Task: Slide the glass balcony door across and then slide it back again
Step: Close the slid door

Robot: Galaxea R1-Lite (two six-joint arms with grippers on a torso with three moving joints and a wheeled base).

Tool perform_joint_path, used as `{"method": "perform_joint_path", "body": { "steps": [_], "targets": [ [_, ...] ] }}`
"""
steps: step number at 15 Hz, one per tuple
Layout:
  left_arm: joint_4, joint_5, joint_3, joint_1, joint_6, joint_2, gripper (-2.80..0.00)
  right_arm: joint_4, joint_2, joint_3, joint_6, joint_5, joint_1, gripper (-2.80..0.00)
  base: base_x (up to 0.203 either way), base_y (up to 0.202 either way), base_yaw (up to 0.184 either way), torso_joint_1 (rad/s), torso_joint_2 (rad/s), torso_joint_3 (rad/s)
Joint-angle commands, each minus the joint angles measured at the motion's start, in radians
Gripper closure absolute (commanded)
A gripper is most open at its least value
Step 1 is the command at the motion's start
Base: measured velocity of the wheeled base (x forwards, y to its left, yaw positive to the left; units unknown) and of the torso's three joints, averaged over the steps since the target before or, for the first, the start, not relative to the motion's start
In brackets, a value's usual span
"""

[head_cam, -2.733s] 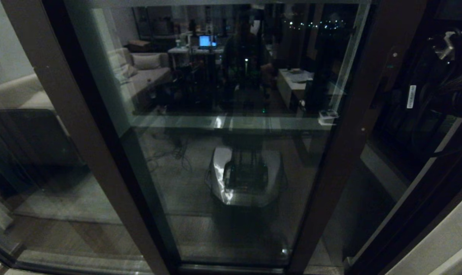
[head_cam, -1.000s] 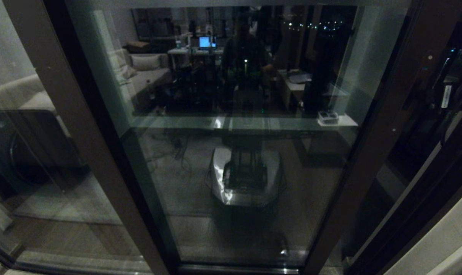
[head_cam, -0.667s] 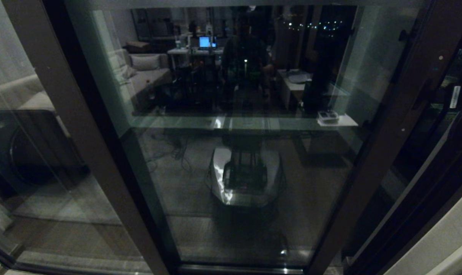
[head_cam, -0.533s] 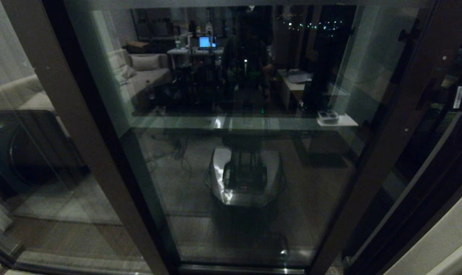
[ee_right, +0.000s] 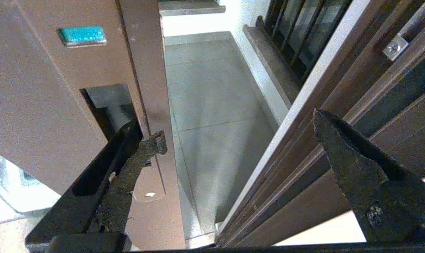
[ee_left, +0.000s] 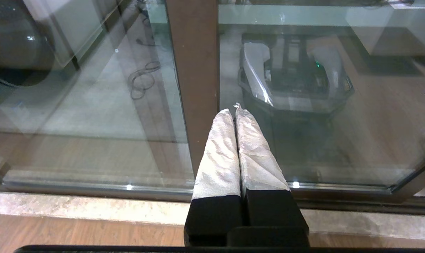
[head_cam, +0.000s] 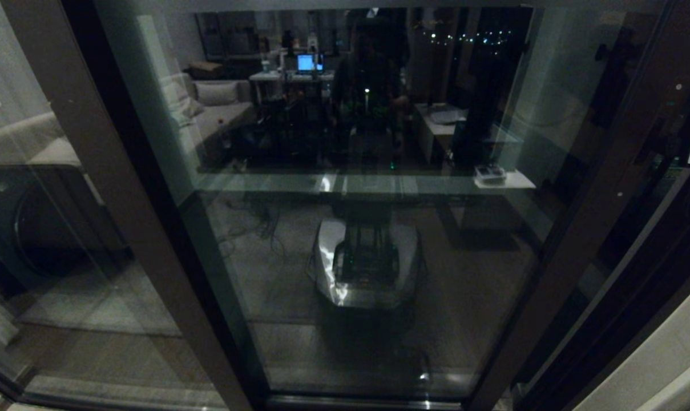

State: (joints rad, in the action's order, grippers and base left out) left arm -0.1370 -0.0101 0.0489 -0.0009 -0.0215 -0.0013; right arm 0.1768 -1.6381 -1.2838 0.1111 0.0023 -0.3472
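The glass balcony door (head_cam: 373, 228) fills the space before me, its pane mirroring the room behind; its handle stile (head_cam: 601, 188) stands far to my right, close beside the dark door jamb (ee_right: 339, 116) with only a narrow gap between; through that gap the tiled balcony floor (ee_right: 216, 116) shows. My right fingers (ee_right: 240, 137) are spread wide; one finger (ee_right: 135, 154) reaches into the recessed handle slot (ee_right: 108, 105) in the stile, the other hangs on the jamb side. My left fingers (ee_left: 236, 116), wrapped in silver, are pressed together on nothing, low before the plain brown stile (ee_left: 194, 70) near the bottom track (ee_left: 92, 188).
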Motion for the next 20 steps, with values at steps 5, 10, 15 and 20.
{"method": "perform_joint_path", "body": {
  "steps": [5, 10, 15, 20],
  "targets": [
    [0.000, -0.001, 0.000, 0.000, 0.000, 0.000, 0.00, -0.001, 0.073, 0.032, -0.002, 0.036, -0.029, -2.80, 0.000, 0.000, 0.000, 0.000, 0.00, 0.000],
    [0.000, -0.001, 0.000, -0.001, 0.000, 0.000, 0.00, -0.002, 0.257, 0.147, -0.005, 0.088, -0.042, -2.80, 0.000, 0.000, 0.000, 0.000, 0.00, 0.000],
    [0.000, -0.001, 0.000, 0.000, 0.000, 0.000, 0.00, -0.005, 0.373, 0.189, -0.005, 0.103, -0.042, -2.80, 0.000, 0.000, 0.000, 0.000, 0.00, 0.000],
    [0.000, -0.001, 0.000, 0.000, 0.000, 0.000, 0.00, -0.064, 0.427, 0.219, 0.027, 0.008, -0.037, 0.00, 0.000, 0.000, 0.000, 0.000, 0.00, 0.000]
  ]
}}
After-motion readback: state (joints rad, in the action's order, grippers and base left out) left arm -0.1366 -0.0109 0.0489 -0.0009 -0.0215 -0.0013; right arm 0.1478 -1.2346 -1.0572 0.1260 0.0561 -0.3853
